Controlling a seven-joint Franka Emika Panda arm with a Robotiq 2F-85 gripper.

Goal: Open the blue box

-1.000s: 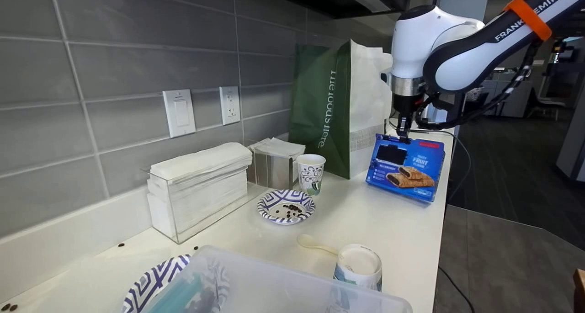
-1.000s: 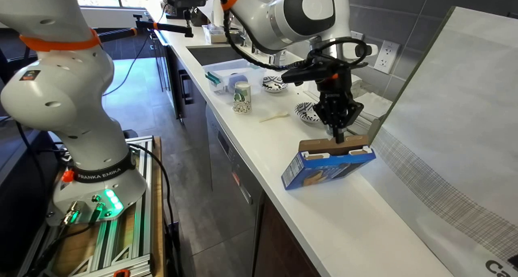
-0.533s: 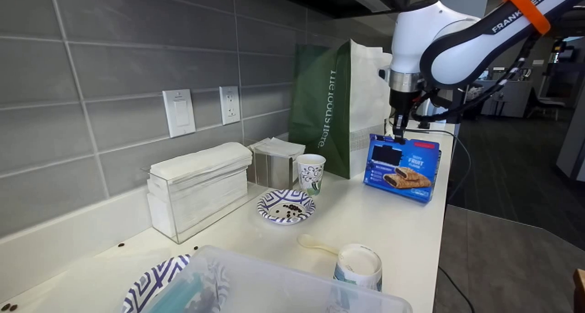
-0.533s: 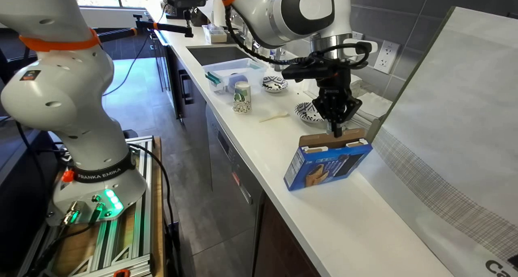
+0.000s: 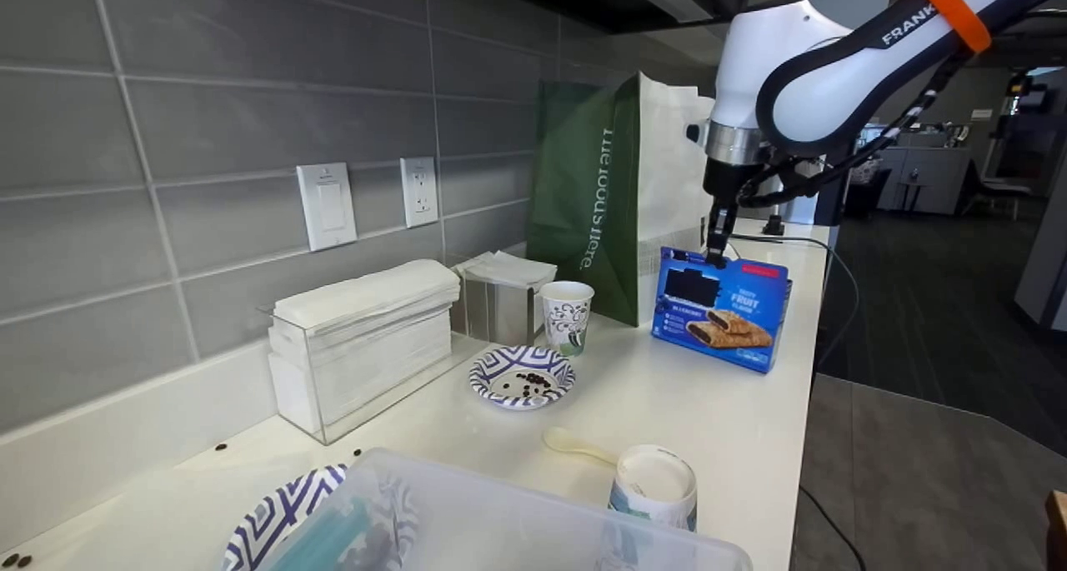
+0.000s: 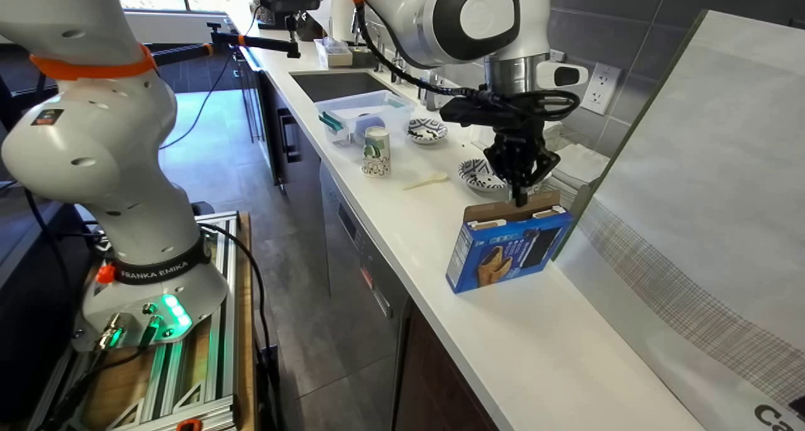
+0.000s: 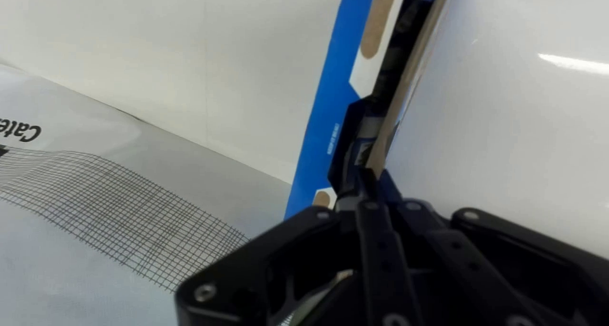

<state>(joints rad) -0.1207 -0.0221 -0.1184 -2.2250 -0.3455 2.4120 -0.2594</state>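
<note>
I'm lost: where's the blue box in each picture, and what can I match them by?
In an exterior view: the blue box right of center; the paper bag to its left.
In an exterior view: the blue box right of center; the paper bag to its right.
In the wrist view: the blue box upper middle; paper bag lower left.
Shared landmark: the paper bag.

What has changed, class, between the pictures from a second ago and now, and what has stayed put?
The blue box shifted left in an exterior view and leans less. The claw moved with it, pinching its raised brown flap; no new grab or release shows. The spoon, patterned bowl and green bag stayed put.
</note>
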